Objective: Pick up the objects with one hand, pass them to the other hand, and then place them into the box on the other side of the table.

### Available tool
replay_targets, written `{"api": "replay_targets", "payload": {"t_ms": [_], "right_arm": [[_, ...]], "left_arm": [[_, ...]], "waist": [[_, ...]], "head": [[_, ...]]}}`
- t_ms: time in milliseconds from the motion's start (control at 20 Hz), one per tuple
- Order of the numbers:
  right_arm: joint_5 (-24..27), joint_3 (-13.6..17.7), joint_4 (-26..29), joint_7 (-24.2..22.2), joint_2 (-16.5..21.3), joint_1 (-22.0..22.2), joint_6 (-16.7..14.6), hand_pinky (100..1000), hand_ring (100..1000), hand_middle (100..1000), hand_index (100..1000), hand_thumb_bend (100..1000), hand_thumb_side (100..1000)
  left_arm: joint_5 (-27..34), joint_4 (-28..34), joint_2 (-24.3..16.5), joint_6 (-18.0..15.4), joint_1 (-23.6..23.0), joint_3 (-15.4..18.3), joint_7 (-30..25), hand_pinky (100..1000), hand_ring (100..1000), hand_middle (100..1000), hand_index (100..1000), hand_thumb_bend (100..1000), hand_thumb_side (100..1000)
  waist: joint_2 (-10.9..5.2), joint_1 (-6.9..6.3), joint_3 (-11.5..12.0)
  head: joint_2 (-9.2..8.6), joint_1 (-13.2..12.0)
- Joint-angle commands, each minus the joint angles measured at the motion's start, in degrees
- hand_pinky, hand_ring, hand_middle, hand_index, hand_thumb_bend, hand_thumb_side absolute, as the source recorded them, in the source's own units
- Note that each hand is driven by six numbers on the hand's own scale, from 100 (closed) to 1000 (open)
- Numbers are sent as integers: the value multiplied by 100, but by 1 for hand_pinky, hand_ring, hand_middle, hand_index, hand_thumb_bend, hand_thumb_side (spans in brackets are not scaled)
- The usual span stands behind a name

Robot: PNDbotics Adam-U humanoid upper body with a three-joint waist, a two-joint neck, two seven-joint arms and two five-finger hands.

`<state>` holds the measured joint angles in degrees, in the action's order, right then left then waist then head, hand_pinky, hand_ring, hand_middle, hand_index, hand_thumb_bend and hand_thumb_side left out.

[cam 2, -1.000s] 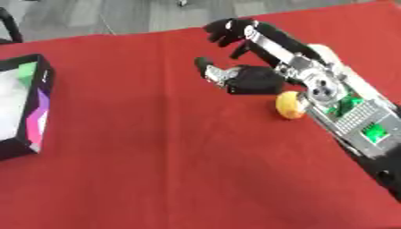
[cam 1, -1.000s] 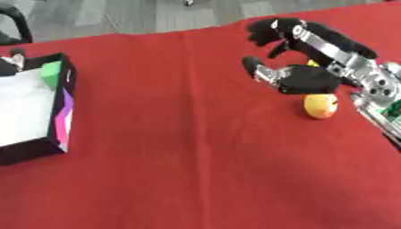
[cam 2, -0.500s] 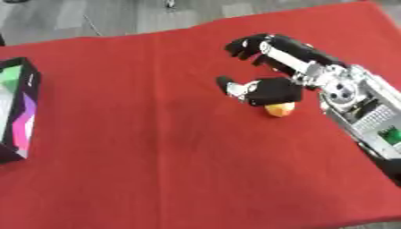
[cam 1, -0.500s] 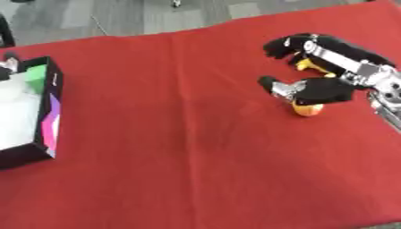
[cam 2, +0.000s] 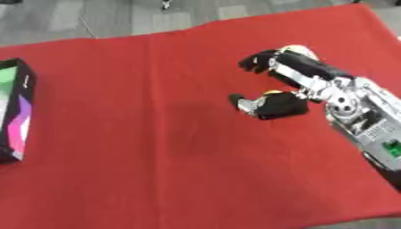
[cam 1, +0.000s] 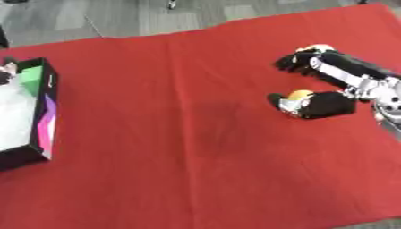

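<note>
A small yellow-orange ball [cam 1: 300,95] lies on the right part of the red cloth [cam 1: 180,134], tucked just behind the thumb of the right hand [cam 2: 291,89], whose fingers arch over it from the far side; whether they touch or pinch it cannot be told. The box [cam 1: 30,112], black with a purple and pink outer wall and a green block and something white inside, sits well apart at the cloth's left edge. Beyond the cloth's far edge runs grey floor [cam 1: 117,18].

One box [cam 1: 43,112], two robot hands [cam 2: 294,89], seemingly three small objects [cam 1: 300,94].
</note>
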<state>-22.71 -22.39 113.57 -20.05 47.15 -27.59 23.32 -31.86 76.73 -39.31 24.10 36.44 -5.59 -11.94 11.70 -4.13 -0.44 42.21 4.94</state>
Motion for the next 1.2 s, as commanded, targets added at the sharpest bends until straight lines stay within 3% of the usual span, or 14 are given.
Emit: {"api": "replay_targets", "payload": {"t_ms": [50, 250, 400, 700, 1050, 1200], "right_arm": [[-195, 42, 102, 27, 169, -23, 92, 822, 853, 812, 889, 308, 573], [-26, 195, 102, 68, 445, -100, -138, 830, 860, 820, 897, 314, 574], [491, 343, 102, -62, 764, -232, -368, 828, 868, 827, 899, 289, 604], [1301, 524, 102, -586, 1234, -406, -466, 846, 887, 856, 911, 269, 661], [1324, 600, 102, -1097, 1417, -383, -444, 862, 892, 860, 911, 304, 665], [1235, 604, 102, -1354, 1432, -349, -490, 867, 891, 851, 897, 333, 622]], "left_arm": [[-62, 26, -225, -5, 88, 2, -38, 842, 852, 756, 775, 100, 358], [-98, 8, -209, -4, 91, -16, -71, 842, 852, 755, 774, 100, 360], [-119, 12, -192, -12, 124, -36, -93, 842, 851, 754, 773, 100, 358], [-153, 22, -155, -26, 208, -70, -131, 842, 851, 753, 771, 100, 362], [-184, 22, -140, -7, 252, -75, -171, 842, 851, 753, 770, 100, 365], [-193, 20, -141, -1, 266, -72, -172, 842, 851, 753, 770, 100, 363]], "waist": [[-213, 57, -1], [-203, 62, 12], [-195, 64, 48], [-158, 73, 136], [-100, 79, 187], [-91, 81, 198]], "head": [[-6, 37], [60, 47], [98, 77], [128, 152], [148, 185], [160, 198]]}}
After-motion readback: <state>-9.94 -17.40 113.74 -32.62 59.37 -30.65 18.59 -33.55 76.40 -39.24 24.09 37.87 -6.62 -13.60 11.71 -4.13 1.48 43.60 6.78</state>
